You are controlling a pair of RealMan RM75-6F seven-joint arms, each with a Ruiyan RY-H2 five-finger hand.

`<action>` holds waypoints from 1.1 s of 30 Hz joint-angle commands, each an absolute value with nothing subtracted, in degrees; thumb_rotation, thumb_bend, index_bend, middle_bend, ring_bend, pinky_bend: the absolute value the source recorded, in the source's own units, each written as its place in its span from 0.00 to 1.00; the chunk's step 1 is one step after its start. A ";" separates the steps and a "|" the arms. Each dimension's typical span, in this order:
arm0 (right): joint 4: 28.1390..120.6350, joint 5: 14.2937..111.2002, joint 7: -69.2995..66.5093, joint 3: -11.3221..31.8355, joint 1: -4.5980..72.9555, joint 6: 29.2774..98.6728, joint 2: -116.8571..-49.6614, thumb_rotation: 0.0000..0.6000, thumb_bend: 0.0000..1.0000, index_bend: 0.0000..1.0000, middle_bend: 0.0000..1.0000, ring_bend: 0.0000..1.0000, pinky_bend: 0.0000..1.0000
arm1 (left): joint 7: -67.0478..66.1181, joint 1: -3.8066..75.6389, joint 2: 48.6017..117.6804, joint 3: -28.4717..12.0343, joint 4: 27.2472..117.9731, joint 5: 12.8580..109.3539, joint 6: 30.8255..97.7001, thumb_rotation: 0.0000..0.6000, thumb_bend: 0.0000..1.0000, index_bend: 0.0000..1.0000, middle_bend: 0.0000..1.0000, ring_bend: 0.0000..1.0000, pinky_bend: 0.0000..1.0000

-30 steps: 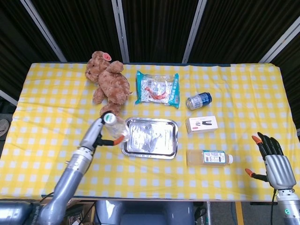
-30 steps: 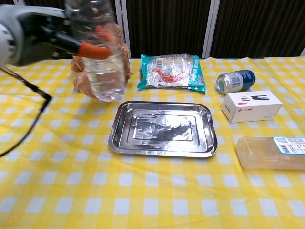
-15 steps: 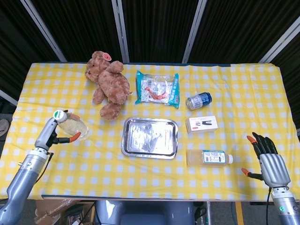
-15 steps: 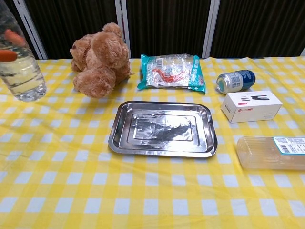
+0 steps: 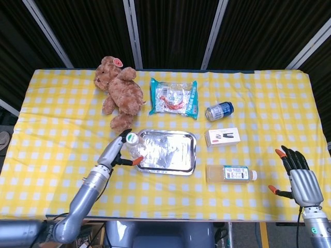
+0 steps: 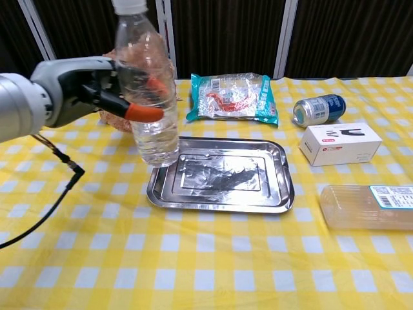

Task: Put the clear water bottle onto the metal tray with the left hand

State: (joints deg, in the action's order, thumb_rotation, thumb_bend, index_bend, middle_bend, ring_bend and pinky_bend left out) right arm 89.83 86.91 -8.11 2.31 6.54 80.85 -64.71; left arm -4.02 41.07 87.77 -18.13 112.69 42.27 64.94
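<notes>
Upright, the clear water bottle [image 6: 147,90] sits gripped in the left hand [image 6: 90,87] fingers over the metal tray's [image 6: 258,200] left edge; right hand [image 5: 302,178] fingers spread.

Clear glossy plastic bottle [image 6: 149,97], shiny metal tray [image 6: 221,174] (dulled centre), checked cloth [image 6: 193,271], plush bear [image 5: 120,90].

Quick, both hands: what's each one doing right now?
Left hand: holding the clear water bottle.
Right hand: open, holding nothing.
</notes>
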 commanded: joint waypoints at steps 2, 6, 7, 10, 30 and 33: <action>89.57 86.81 -8.66 2.19 6.55 80.57 -64.59 1.00 0.05 0.10 0.00 0.00 0.00 | -10.17 46.72 97.34 -20.70 107.04 37.39 69.80 1.00 0.46 0.54 0.53 0.04 0.03; 89.52 86.74 -9.08 2.26 6.50 80.69 -64.52 1.00 0.05 0.10 0.00 0.00 0.00 | -13.15 49.13 102.14 -21.55 101.65 36.47 71.46 1.00 0.46 0.54 0.53 0.04 0.03; 89.48 86.74 -9.18 2.27 6.48 80.73 -64.52 1.00 0.05 0.10 0.00 0.00 0.00 | -13.86 49.90 103.79 -21.76 99.47 36.64 71.89 1.00 0.46 0.54 0.53 0.04 0.03; 89.34 86.73 -9.18 2.25 6.54 80.61 -64.53 1.00 0.05 0.10 0.00 0.00 0.00 | -13.27 50.98 107.29 -22.62 94.95 36.59 71.34 1.00 0.46 0.54 0.53 0.04 0.03; 88.43 85.80 -10.06 2.61 6.59 80.20 -64.61 1.00 0.05 0.10 0.00 0.00 0.00 | -8.31 50.49 113.25 -23.42 82.93 37.11 60.88 1.00 0.36 0.49 0.45 0.04 0.03; 88.40 85.65 -10.02 2.60 6.60 80.03 -64.62 1.00 0.05 0.10 0.00 0.00 0.00 | -8.27 49.74 112.22 -23.01 83.97 37.69 60.14 1.00 0.30 0.46 0.39 0.02 0.03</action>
State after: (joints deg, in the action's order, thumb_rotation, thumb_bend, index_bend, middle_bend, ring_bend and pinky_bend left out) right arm 88.41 85.65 -10.02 2.60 6.60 80.03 -64.62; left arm -8.35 50.01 112.56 -23.17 83.57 37.48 60.43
